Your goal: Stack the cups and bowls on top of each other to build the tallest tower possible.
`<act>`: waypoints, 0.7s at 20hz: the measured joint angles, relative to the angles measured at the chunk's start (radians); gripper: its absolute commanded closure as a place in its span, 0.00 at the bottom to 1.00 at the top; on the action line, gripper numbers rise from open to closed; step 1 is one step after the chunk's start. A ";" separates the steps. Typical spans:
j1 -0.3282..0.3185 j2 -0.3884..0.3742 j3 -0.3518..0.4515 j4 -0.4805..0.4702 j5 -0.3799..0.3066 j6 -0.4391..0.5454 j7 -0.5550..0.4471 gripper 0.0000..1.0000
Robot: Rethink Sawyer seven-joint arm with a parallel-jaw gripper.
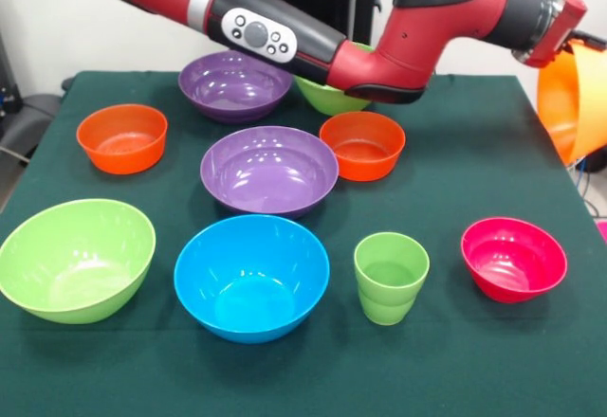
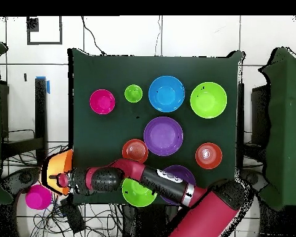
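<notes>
Currently the red and black arm (image 1: 398,38) reaches out past the table's edge, and the large glossy orange plastic bowl (image 1: 574,99) hangs at its end, tipped nearly on its side with the open mouth facing the table. In the overhead view the same bowl (image 2: 57,170) sits off the corner of the dark green tablecloth (image 2: 113,74), over the floor cables. The gripper (image 2: 65,180) is hidden against the bowl; I cannot tell how its fingers stand, though the bowl appears carried by it.

Other pieces rest upright and apart on the cloth: blue bowl (image 1: 251,277), large lime-green bowl (image 1: 76,259), two purple bowls (image 1: 269,171) (image 1: 235,85), two small orange-red bowls (image 1: 121,137) (image 1: 361,145), pink-red bowl (image 1: 513,258), the small light-green tumbler (image 1: 391,277), and a second lime-green bowl (image 1: 327,97) half hidden under the arm.

Judgement: the step in hand is bringing the widest bowl in as a tower base. To do it well, swing it back over bare cloth, level it before lowering, and keep the elbow high so it clears the far purple and green bowls. Risk: a rim-only hold on a tilted bowl may slip.
</notes>
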State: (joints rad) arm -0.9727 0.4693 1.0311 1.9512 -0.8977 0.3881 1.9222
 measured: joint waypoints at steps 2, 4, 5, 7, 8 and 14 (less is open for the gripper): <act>0.000 0.000 -0.001 -0.009 0.000 0.000 0.000 1.00; 0.001 -0.001 -0.001 -0.011 0.000 0.000 0.000 1.00; 0.002 -0.002 -0.001 -0.010 0.000 -0.001 0.000 1.00; 0.009 -0.006 -0.001 -0.010 0.000 -0.004 0.000 1.00; 0.014 -0.008 -0.001 -0.010 0.000 -0.005 0.000 1.00; 0.035 -0.012 -0.001 -0.010 0.000 -0.005 0.000 1.00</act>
State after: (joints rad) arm -0.9380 0.4572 1.0304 1.9410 -0.8973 0.3827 1.9222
